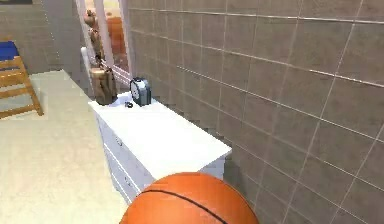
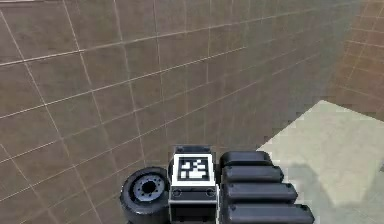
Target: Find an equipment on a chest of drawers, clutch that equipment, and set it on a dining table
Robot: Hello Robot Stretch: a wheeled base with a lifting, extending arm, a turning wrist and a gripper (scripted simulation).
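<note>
An orange basketball is seen at the near edge of the chest of drawers — a clock at its far edge. The gripper holds the basketball.

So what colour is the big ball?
Orange with thin dark lines; the ball shows best in the forward view.

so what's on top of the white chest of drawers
On the chest of drawers' far end stand a brown statue, a small clock and a tiny dark item. An orange basketball is in front of the near end, hiding part of the side there.
</note>
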